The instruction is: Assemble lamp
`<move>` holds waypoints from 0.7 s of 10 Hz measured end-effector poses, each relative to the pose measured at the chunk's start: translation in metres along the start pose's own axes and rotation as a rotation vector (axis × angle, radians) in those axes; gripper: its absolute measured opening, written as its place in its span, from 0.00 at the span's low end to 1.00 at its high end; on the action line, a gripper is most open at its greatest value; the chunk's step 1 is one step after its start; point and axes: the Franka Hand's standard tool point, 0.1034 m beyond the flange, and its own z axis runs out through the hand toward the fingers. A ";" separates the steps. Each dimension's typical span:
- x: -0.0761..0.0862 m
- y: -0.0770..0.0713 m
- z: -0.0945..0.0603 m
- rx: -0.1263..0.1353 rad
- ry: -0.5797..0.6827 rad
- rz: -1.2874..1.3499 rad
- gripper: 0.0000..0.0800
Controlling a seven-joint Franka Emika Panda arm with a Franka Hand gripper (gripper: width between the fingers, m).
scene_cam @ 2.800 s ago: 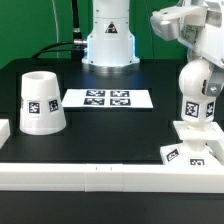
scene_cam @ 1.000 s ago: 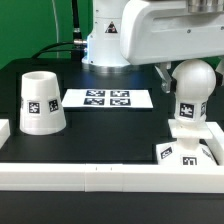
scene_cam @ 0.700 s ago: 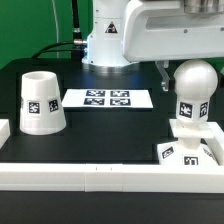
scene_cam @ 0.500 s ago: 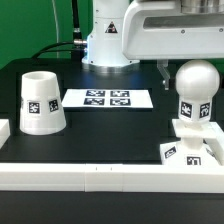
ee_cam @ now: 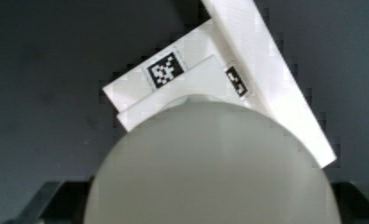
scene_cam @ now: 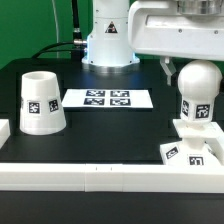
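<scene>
Change: the gripper has turned over the bulb, and the bulb and base have slid slightly toward the exterior view's right.
Bulb: upright, stem down in the base, close behind the front rail; its round head fills the wrist view.
Shade: well apart, at the exterior view's left, just beside the marker board.
Fingers: spread wide either side of the head; I cannot tell whether they press it (only the tips show).
Arm: gripper points straight down over the head.
Risk: I judge the base could slide or the bulb tip, though the front rail braces the base.
</scene>
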 end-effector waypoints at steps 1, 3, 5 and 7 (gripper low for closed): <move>0.000 0.000 0.000 0.002 -0.001 0.071 0.72; 0.000 0.000 0.000 0.012 -0.005 0.208 0.72; 0.002 -0.001 0.000 0.018 -0.001 0.309 0.72; 0.002 -0.003 0.000 0.033 -0.019 0.425 0.72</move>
